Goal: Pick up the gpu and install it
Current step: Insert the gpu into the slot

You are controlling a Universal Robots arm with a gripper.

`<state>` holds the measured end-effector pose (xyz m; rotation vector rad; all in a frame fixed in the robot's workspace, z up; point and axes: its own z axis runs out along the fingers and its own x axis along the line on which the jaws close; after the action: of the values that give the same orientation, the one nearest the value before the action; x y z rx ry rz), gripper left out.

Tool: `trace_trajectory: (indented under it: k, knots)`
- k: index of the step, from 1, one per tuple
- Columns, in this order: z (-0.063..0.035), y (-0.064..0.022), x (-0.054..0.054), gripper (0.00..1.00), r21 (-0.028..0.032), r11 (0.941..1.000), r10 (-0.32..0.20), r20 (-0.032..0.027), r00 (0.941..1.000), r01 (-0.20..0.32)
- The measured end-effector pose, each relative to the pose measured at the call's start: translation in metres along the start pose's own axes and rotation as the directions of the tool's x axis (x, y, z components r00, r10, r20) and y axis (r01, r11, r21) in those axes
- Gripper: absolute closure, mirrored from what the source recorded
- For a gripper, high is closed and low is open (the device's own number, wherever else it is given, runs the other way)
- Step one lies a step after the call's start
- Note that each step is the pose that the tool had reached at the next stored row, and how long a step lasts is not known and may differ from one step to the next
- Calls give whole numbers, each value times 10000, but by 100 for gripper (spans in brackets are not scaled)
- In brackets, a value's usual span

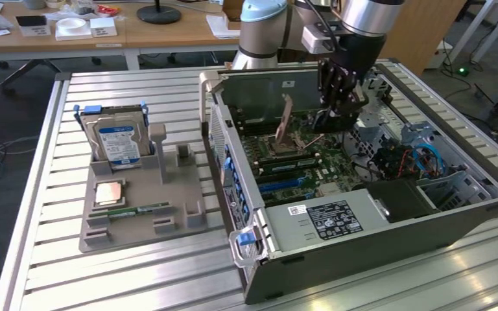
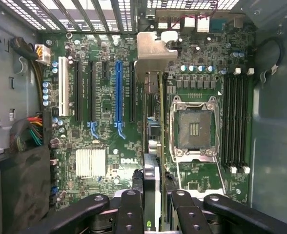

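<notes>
My jaws are closed part-way onto the gpu, pinching its dark faces so I see it edge-on, with its silver bracket at the far end. The card hangs above the motherboard, near the blue slot on that slot's CPU-socket side, seated in nothing. For lining up, I'd judge it best to hold the card's edge parallel to the blue slot, untilted, moving slowly.

Silver-grey tubular arm, pale blue joint cap, black linked-bar hand, round pivot screws
</notes>
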<state>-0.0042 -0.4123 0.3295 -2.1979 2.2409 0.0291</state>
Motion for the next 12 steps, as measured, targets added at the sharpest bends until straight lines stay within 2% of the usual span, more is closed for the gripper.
trace_trajectory:
  k: [5, 12]
  knots:
    - [18, 7, 49, 74, 2, 10000, 66, 4, 10000, -66]
    - [18, 7, 49, 74, 2, 10000, 67, 3, 10000, -67]
